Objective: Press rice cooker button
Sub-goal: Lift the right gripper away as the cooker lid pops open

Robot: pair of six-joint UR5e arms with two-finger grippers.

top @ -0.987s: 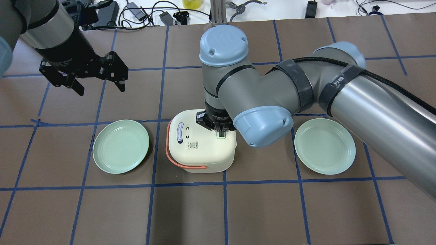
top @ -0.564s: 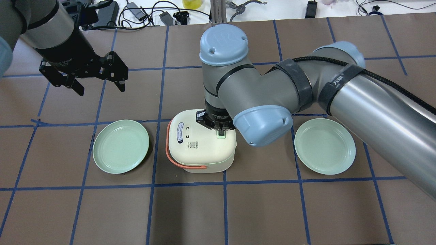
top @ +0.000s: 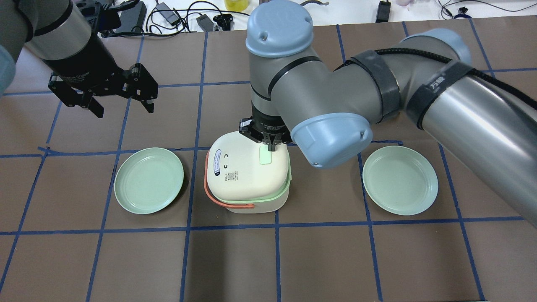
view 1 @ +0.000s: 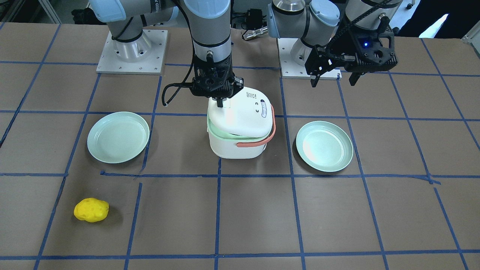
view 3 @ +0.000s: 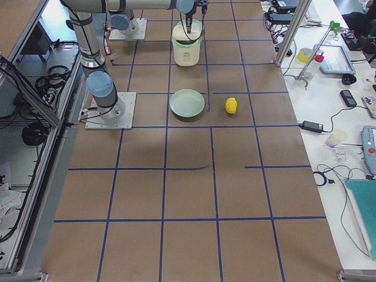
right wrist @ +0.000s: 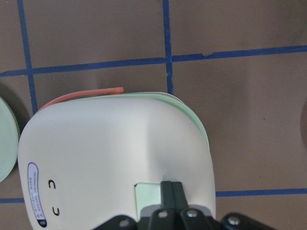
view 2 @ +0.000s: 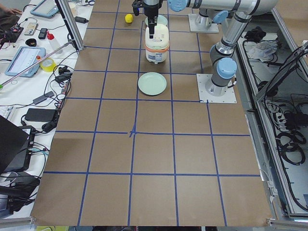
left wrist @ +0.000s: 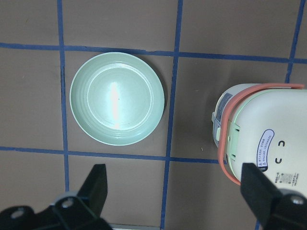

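Observation:
The cream rice cooker [top: 245, 176] with an orange handle stands at mid table. Its lid is tilted up, and a green rim shows under it [view 1: 240, 123]. My right gripper [top: 270, 147] is shut and empty, pointing down at the back end of the light green button [top: 265, 157] on the lid. The right wrist view shows the closed fingertips [right wrist: 171, 189] at the button's [right wrist: 147, 194] edge. My left gripper [top: 124, 110] is open and empty, hovering well to the left and behind the cooker. The left wrist view shows the cooker [left wrist: 259, 139].
Two pale green plates flank the cooker, one on its left [top: 149, 180] and one on its right [top: 400, 180]. A yellow lumpy object [view 1: 91, 210] lies toward the operators' side of the table. Cables and tools lie beyond the table's far edge.
The right gripper has lifted and drawn back from the button. The cooker's lid has sprung up, showing a green rim. The left arm has not moved.

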